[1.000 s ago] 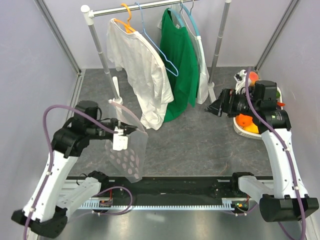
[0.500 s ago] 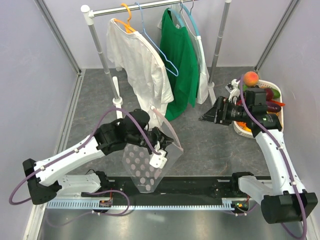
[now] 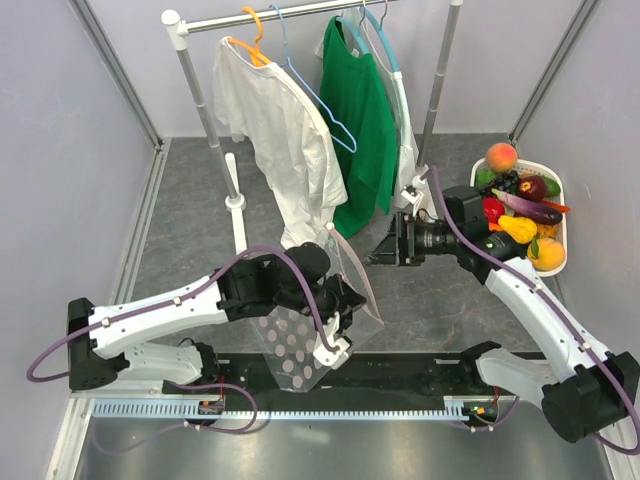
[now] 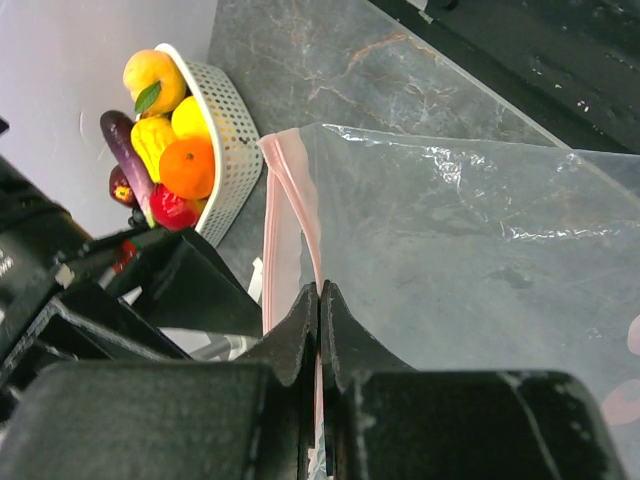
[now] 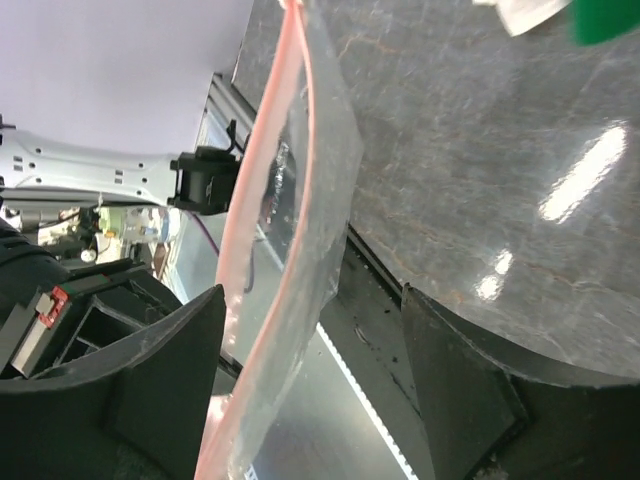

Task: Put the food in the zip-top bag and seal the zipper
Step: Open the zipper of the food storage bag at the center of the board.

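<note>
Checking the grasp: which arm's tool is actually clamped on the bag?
The left tool, shut on the pink edge of the zip-top bag; the right tool is open, gripping nothing.

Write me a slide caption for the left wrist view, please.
Left jaws shut on the zipper of the bag; basket of food beyond.

Left hand [image 4: 320,292] clamped tight — right hand [image 5: 310,300] spread wide.
</note>
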Robot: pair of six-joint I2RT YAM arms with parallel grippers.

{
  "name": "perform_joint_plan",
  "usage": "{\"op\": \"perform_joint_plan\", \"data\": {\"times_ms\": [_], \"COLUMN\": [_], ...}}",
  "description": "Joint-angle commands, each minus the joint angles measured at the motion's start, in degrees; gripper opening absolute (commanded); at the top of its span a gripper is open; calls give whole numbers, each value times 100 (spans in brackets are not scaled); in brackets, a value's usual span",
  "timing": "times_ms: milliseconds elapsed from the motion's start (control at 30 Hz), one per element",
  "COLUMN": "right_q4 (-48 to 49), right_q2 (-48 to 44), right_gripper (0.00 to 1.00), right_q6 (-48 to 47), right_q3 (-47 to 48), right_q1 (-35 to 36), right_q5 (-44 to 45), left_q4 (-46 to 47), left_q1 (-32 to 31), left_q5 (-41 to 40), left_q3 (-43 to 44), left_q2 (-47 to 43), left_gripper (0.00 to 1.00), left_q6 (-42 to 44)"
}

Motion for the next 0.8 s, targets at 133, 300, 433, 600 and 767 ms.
{"op": "perform_joint_plan", "data": {"times_ms": [133, 300, 433, 600, 767], "right_q4": [473, 271, 201, -563, -1151], "right_q2": [238, 413, 458, 335, -104], "right_gripper": [67, 51, 22, 0, 0], "right_q6": [-160, -485, -600, -1170, -1031], "right_q3": [87, 35, 60, 981, 1326], "right_q1": [646, 743, 752, 621, -143], "right_q5": [182, 402, 437, 946, 1000], "left_q4": [224, 232, 232, 504, 619], "left_q1": [-183, -218, -227, -227, -218], "left_q5": [-99, -73, -108, -458, -1318], "left_q3": [175, 193, 184, 123, 394], "left_q2": [197, 153, -22, -330, -523], "left_gripper": [2, 2, 2, 3, 33], "left_q6": [317, 281, 264, -253, -1770]}}
